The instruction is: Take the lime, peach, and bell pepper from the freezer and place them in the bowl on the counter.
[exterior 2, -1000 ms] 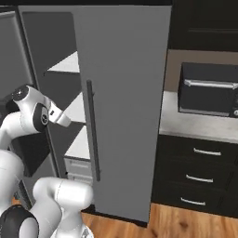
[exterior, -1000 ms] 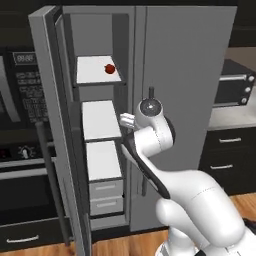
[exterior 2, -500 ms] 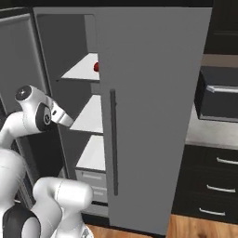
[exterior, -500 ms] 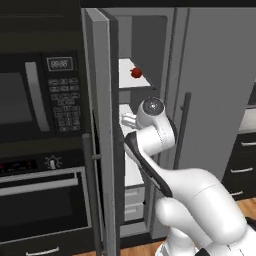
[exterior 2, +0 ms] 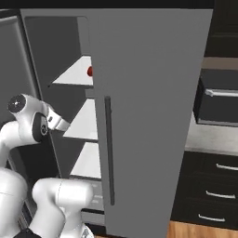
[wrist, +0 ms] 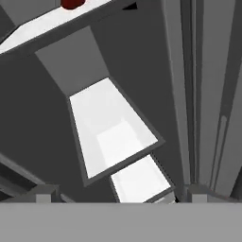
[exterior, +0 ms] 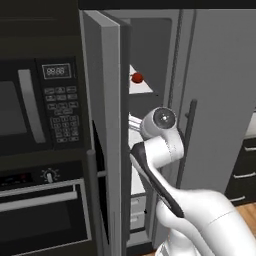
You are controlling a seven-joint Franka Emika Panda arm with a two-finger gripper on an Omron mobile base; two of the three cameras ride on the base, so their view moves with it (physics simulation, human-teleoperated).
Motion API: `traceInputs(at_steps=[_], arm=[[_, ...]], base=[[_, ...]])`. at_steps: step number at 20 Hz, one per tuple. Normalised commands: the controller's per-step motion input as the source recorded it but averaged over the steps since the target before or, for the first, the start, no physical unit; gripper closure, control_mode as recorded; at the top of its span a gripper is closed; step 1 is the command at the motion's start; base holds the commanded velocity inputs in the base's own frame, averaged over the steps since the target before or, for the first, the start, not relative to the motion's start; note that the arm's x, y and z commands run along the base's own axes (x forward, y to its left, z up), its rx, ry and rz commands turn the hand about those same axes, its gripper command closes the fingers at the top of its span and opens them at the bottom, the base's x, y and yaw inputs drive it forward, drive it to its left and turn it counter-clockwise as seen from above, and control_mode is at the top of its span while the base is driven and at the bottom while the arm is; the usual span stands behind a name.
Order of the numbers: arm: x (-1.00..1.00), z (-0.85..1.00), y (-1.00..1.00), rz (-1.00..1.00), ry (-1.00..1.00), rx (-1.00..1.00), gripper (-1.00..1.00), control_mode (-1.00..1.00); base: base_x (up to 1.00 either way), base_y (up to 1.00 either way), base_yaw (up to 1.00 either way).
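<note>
The freezer (exterior: 106, 115) stands with its door swung open, white shelves (exterior 2: 85, 122) inside. On the top shelf sits the red bell pepper (exterior: 136, 77), also seen past the door edge (exterior 2: 89, 71) and at the top of the hand view (wrist: 72, 4). My gripper (wrist: 120, 194) is open and empty, pointing into the compartment below that shelf, well under the pepper. My hand (exterior 2: 58, 123) reaches in at middle-shelf height. The lime, the peach and the bowl are out of view. A strip of counter (exterior 2: 202, 138) shows at the right.
The grey fridge door (exterior 2: 148, 116) with its bar handle (exterior 2: 108, 151) is close on my right. A black microwave (exterior: 30, 107) and wall oven (exterior: 40, 215) stand left of the open door. Dark drawers (exterior 2: 209, 195) sit under the counter, a black appliance (exterior 2: 218, 102) on it.
Both base views have shifted and the freezer looms larger, so the base has driven closer. The hand is a little lower and the pepper stays on its shelf.
</note>
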Motion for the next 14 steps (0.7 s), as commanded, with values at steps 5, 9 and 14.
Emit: traceInputs(at_steps=[5, 9, 14], arm=[[0.00, 0.00, 0.00, 0.00, 0.00, 0.00, -1.00, 1.00], [-0.47, 0.72, 0.01, 0.00, -0.14, 0.00, -1.00, -1.00], [-0.26, 1.00, 0.00, -0.01, -0.09, 0.00, -1.00, -1.00]], base=[[0.12, -0.17, -0.05], [-0.21, 0.00, 0.00], [0.00, 0.00, 0.00]])
